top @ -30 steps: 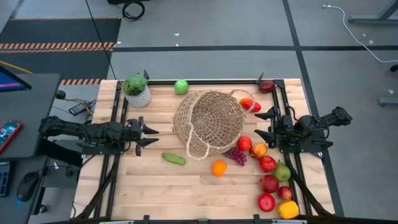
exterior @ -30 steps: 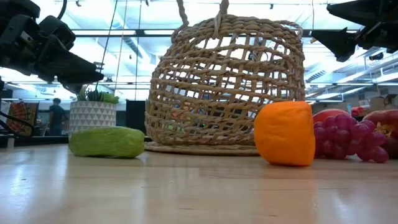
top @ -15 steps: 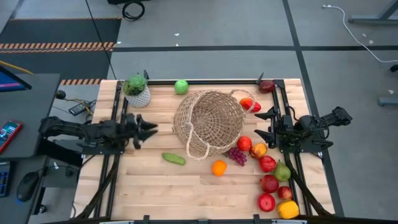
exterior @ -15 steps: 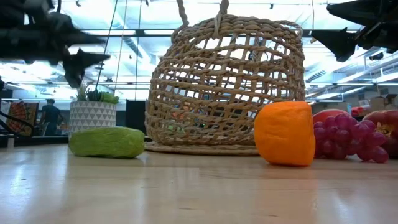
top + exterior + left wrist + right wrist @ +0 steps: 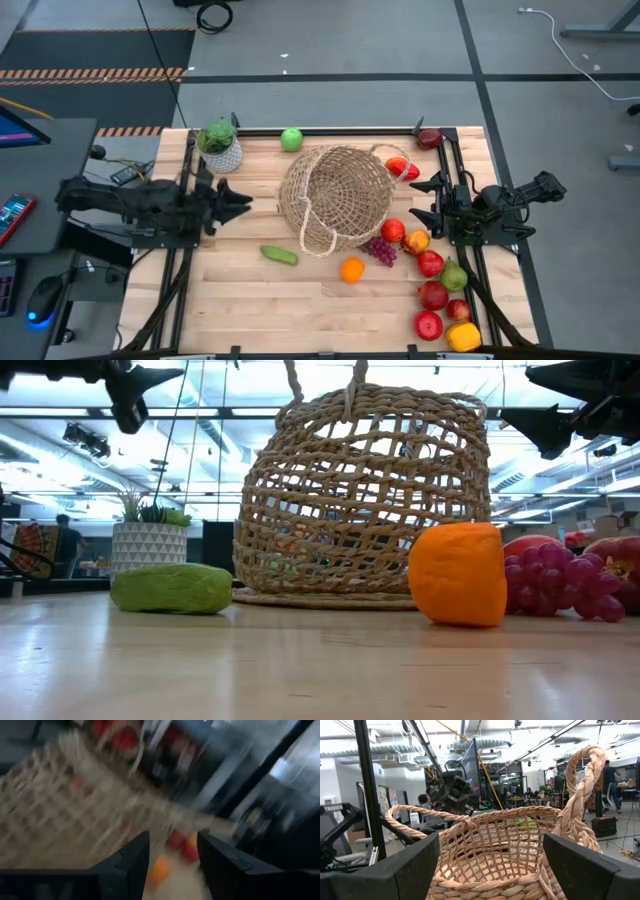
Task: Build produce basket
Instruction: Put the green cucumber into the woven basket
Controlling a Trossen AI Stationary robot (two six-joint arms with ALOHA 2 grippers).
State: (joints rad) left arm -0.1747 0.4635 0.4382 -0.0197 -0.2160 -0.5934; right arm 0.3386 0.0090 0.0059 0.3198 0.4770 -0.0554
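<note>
The tan wicker basket [image 5: 335,195] stands on its base at the table's middle, also in the low view [image 5: 365,490]. My left gripper [image 5: 238,201] is open in the air to the left of it, high in the low view [image 5: 150,380]. My right gripper [image 5: 425,197] is open in the air to the right of it, level with the rim [image 5: 490,870]. The produce lies on the table. A cucumber [image 5: 279,255], an orange [image 5: 352,269] and grapes [image 5: 382,250] are near the basket. Red apples [image 5: 432,295], a pear [image 5: 454,275] and a yellow pepper [image 5: 463,337] are at the near right.
A small white pot with a green plant [image 5: 220,145] stands at the far left. A green apple [image 5: 291,139] and a red apple [image 5: 429,137] lie at the far edge. A red fruit [image 5: 402,167] lies by the basket's right handle. Bare wood [image 5: 250,310] lies at the near left.
My left gripper has gone up and a little toward the far edge, and it has rolled about its own axis. The left wrist view is blurred. The basket and the produce have stayed where they were.
</note>
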